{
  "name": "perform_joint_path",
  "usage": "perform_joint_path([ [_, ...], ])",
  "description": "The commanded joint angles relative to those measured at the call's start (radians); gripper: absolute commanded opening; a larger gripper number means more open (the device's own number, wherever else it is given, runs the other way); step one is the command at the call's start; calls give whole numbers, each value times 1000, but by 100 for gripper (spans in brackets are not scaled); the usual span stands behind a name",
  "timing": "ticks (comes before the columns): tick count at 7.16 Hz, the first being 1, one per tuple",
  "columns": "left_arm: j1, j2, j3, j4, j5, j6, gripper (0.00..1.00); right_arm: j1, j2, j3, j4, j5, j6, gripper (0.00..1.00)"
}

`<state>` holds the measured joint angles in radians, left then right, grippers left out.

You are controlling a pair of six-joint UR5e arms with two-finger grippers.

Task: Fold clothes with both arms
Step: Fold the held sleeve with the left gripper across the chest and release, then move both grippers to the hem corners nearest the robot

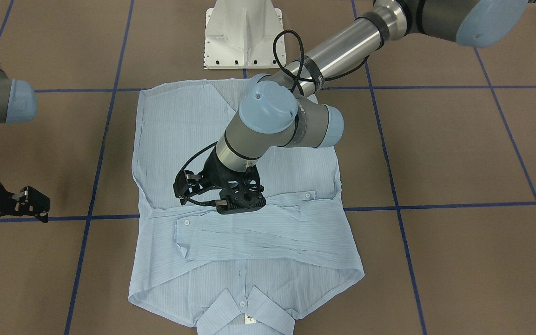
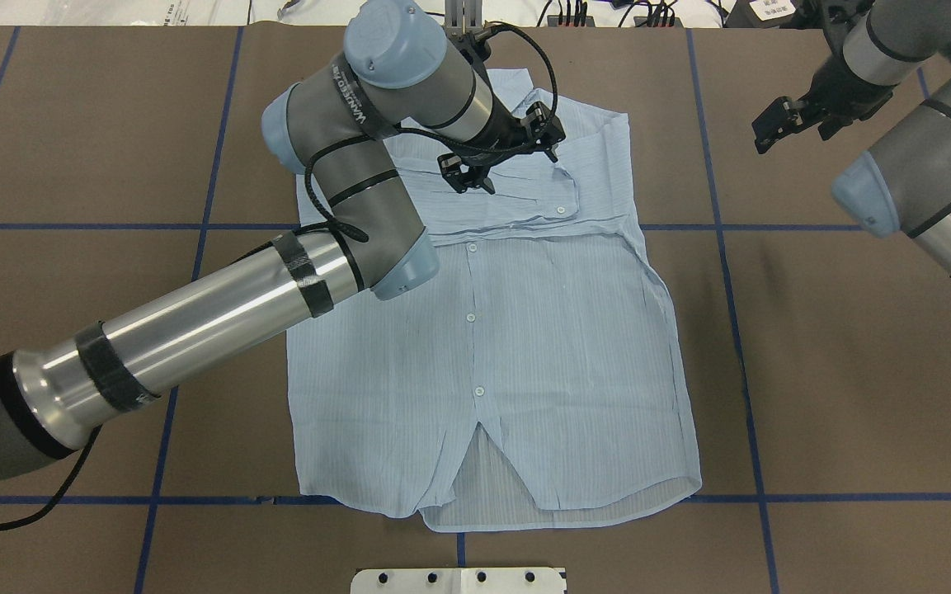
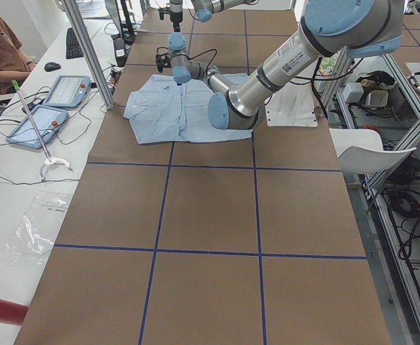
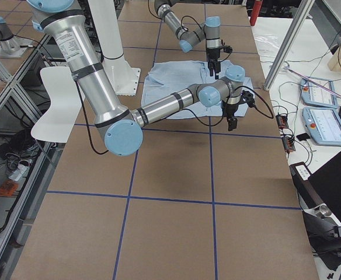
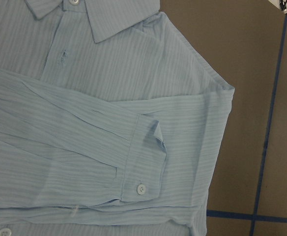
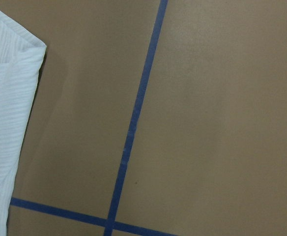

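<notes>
Though the black two-finger left gripper hangs over the light-blue striped shirt, its opening, like that of the right gripper, is wide.

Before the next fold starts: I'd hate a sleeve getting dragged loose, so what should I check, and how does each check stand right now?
1. Shirt lying flat, buttons up, on the table: ok.
2. Sleeves folded across the chest: ok.
3. Left gripper free of the cloth: ok; it hangs well above the sleeves.
4. Right gripper off the shirt: ok, over bare table beside it.
5. Hem closed at the front: not ok, it gapes below the last button.
6. Both grippers' jaws open: ok.
</notes>
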<state>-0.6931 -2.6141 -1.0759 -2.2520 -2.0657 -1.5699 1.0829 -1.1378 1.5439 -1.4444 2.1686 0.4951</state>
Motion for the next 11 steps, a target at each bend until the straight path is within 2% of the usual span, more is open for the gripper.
perform_joint_path([
  [1,-3,148,-239,179,1,60,100,-108,-119,169,91,-34,231,100],
  [2,-5,239,-398,297,7,147,100,-189,-190,252,137,-64,363,100],
  [3,-5,364,-599,389,9,209,100,-274,-254,348,137,-105,460,100],
  [4,-8,452,-745,472,10,255,100,-357,-308,410,137,-142,518,100],
  [5,-15,507,-836,524,21,284,100,-467,-351,456,137,-232,580,100],
  [7,-13,583,-945,529,61,297,100,-659,-382,514,141,-362,759,100],
  [8,-5,592,-966,561,62,295,100,-725,-388,539,139,-389,825,100],
  [11,-2,586,-969,580,62,295,100,-761,-434,532,133,-378,835,90],
])
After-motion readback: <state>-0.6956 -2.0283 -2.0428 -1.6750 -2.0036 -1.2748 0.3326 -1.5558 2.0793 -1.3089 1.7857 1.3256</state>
